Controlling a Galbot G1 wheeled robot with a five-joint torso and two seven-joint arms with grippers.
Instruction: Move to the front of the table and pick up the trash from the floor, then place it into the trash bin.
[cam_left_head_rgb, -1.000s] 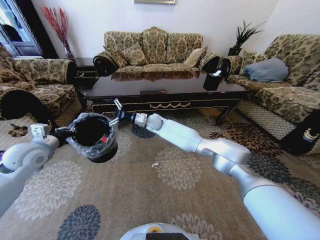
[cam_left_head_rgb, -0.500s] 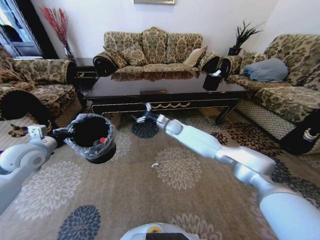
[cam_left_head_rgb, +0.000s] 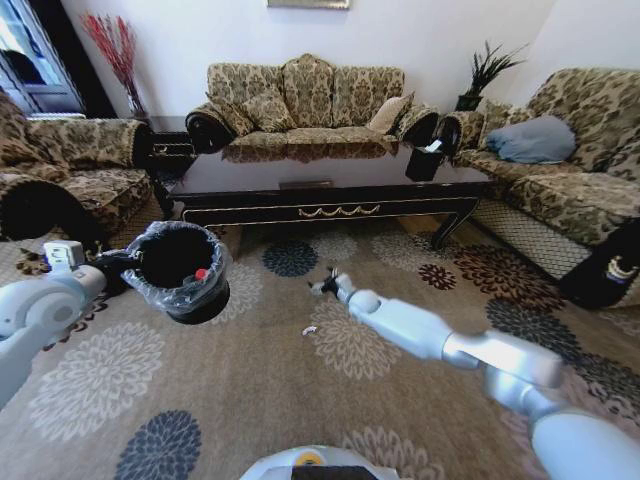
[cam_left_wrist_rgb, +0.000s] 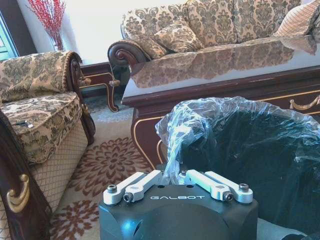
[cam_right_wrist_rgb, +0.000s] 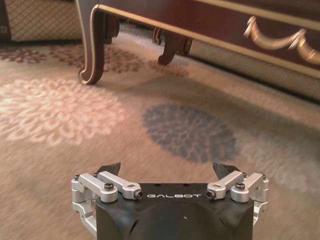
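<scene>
Robot faces the table (cam_left_head_rgb: 330, 195) across the patterned floor (cam_left_head_rgb: 250, 380); the trash bin (cam_left_head_rgb: 183, 272) is held off to the left, the left gripper (cam_left_wrist_rgb: 178, 181) clenched on its bag liner at the rim, with a red-capped item visible inside. The right gripper (cam_left_head_rgb: 327, 283) hangs low over the carpet with its jaws spread and nothing between them, near but not touching the one small white scrap of trash (cam_left_head_rgb: 309, 330) lying on the floor. Judged step: reaching for that last piece; next move calls for centring the open jaws over the scrap and lowering right to the carpet, since it is tiny and flat.
</scene>
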